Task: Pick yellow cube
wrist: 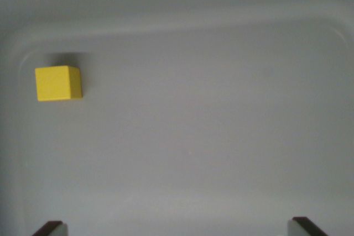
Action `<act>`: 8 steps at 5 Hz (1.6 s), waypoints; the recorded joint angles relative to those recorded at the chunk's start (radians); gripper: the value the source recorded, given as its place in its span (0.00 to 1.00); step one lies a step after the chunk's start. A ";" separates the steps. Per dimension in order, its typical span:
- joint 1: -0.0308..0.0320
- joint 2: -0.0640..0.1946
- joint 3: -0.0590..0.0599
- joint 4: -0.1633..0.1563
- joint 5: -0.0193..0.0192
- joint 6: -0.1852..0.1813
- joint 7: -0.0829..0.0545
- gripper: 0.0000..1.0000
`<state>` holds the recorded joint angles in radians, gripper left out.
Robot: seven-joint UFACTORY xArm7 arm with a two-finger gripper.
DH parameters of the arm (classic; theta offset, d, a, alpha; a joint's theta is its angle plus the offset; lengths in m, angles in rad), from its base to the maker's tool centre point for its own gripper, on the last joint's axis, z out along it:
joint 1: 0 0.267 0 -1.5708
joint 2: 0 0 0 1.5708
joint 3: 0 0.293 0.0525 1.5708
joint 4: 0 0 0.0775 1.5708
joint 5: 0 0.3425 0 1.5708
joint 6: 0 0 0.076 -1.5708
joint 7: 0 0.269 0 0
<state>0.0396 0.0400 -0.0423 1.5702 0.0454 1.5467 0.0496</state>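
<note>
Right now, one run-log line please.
yellow cube: on grey tray, wrist view's left | gripper: open, empty, apart from cube

Wrist view looks straight down — high above a grey tray [221, 31].

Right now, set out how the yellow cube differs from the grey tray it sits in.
Colour: the yellow cube is bright yellow; the grey tray is pale grey.
Size: the cube is small, near the wrist view's left; the tray fills almost the whole frame.
Shape: the cube is a sharp-edged block; the tray is a shallow basin with rounded corners and a raised rim.
Shared: both are plain and unmarked. The gripper, fingertips wide apart, touches neither.
</note>
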 joint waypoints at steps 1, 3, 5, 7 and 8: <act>0.0000 0.000 0.000 0.000 0.0000 0.000 0.000 0.00; 0.0060 0.022 0.005 0.000 -0.0015 -0.020 0.006 0.00; 0.0133 0.049 0.010 -0.001 -0.0034 -0.043 0.014 0.00; 0.0225 0.083 0.017 -0.002 -0.0057 -0.073 0.023 0.00; 0.0325 0.119 0.024 -0.002 -0.0083 -0.106 0.033 0.00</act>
<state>0.0721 0.1595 -0.0179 1.5678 0.0371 1.4406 0.0830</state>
